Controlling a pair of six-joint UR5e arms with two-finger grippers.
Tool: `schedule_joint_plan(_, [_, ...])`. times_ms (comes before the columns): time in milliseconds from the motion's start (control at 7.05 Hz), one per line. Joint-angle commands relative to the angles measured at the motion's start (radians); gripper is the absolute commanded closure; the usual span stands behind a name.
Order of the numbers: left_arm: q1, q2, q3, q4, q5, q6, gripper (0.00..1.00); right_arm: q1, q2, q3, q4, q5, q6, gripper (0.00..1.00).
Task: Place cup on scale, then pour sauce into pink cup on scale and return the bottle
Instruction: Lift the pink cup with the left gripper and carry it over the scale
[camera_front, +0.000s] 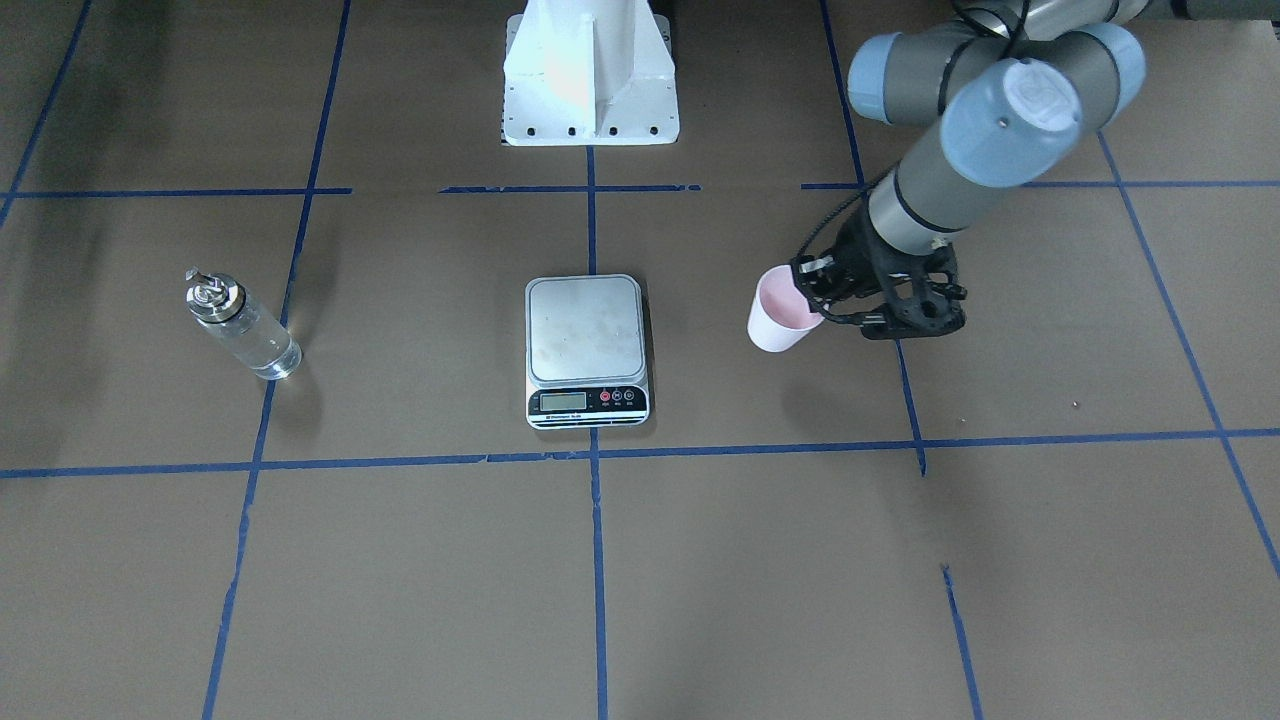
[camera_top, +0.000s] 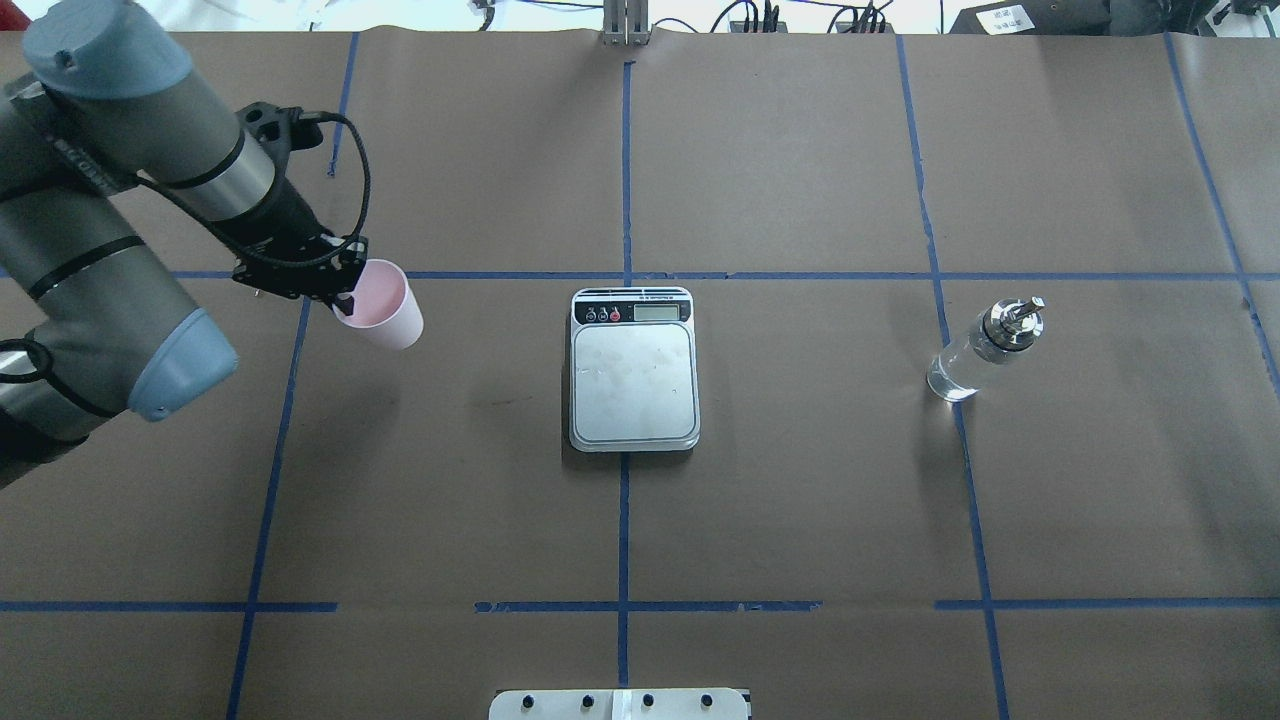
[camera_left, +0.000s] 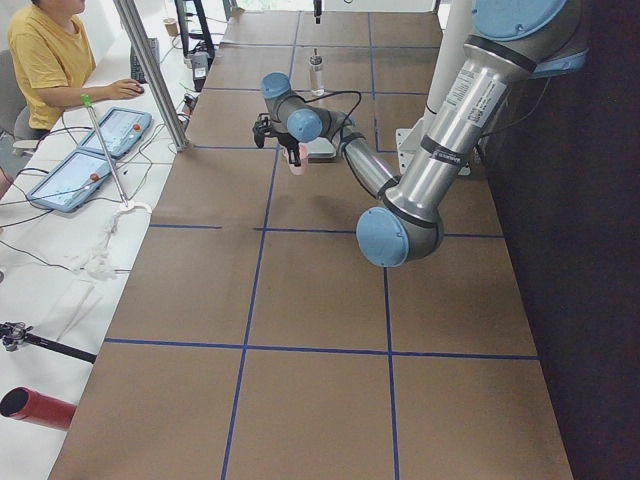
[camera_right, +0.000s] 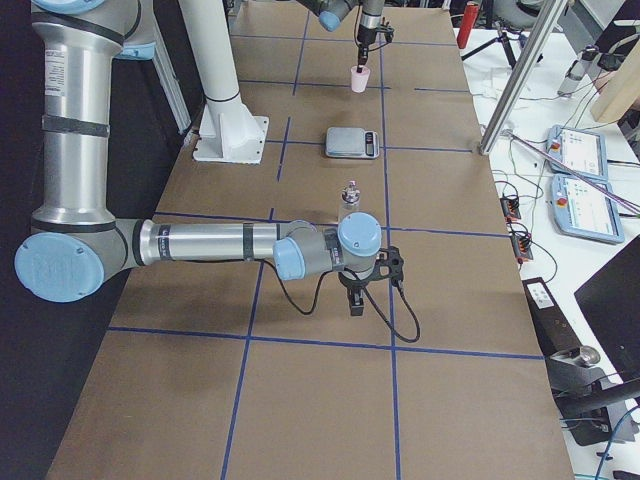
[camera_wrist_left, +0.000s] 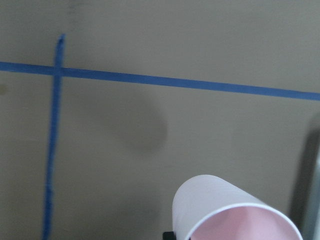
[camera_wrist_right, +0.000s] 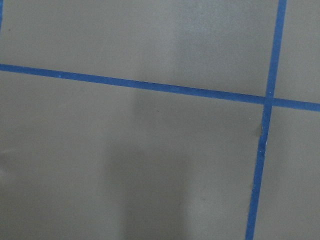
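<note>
My left gripper (camera_front: 818, 298) is shut on the rim of the pale pink cup (camera_front: 779, 318), which hangs tilted above the table with its shadow below. The cup also shows in the overhead view (camera_top: 382, 308) and the left wrist view (camera_wrist_left: 235, 210). It is well to the side of the silver scale (camera_top: 633, 370), whose platform is bare (camera_front: 586, 330). The clear glass bottle (camera_top: 985, 348) with clear liquid stands alone on the other side of the scale (camera_front: 243, 325). My right gripper (camera_right: 352, 296) shows only in the exterior left and right views, near the bottle (camera_right: 350, 200); I cannot tell whether it is open.
The brown table is crossed by blue tape lines (camera_top: 624, 500). The white robot base (camera_front: 590, 75) stands behind the scale. An operator (camera_left: 55, 60) sits at tablets (camera_left: 95, 150) beside the table, next to a metal pole (camera_left: 150, 70).
</note>
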Motion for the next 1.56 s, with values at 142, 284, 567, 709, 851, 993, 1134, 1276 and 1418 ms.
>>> schedule_joint_plan(142, [0.134, -0.139, 0.042, -0.035, 0.073, -0.174, 1.00, -0.035, 0.001, 0.038, 0.000, 0.003, 0.046, 0.00])
schedule_joint_plan(284, [0.168, -0.203, 0.126, -0.038, 0.112, -0.188, 1.00, -0.060, -0.001, 0.060, 0.001, 0.003, 0.101, 0.00])
schedule_joint_plan(567, [0.196, -0.266, 0.216, -0.065, 0.156, -0.234, 1.00, -0.069, -0.001, 0.065, 0.000, 0.003, 0.123, 0.00])
schedule_joint_plan(709, [0.206, -0.273, 0.237, -0.067, 0.159, -0.236, 1.00, -0.069, -0.001, 0.065, 0.001, 0.001, 0.123, 0.00])
schedule_joint_plan(851, [0.219, -0.291, 0.269, -0.067, 0.179, -0.239, 1.00, -0.069, -0.001, 0.065, 0.001, 0.000, 0.123, 0.00])
schedule_joint_plan(993, [0.220, -0.293, 0.277, -0.067, 0.181, -0.239, 1.00, -0.071, -0.001, 0.065, 0.000, 0.000, 0.123, 0.00])
schedule_joint_plan(1134, [0.220, -0.291, 0.279, -0.067, 0.181, -0.238, 1.00, -0.071, -0.001, 0.065, 0.000, 0.001, 0.123, 0.00])
schedule_joint_plan(1276, [0.220, -0.294, 0.277, -0.070, 0.179, -0.236, 1.00, -0.071, -0.001, 0.065, 0.000, 0.001, 0.126, 0.00])
schedule_joint_plan(1418, [0.220, -0.290, 0.279, -0.096, 0.176, -0.239, 1.00, -0.071, -0.001, 0.065, 0.000, 0.000, 0.125, 0.00])
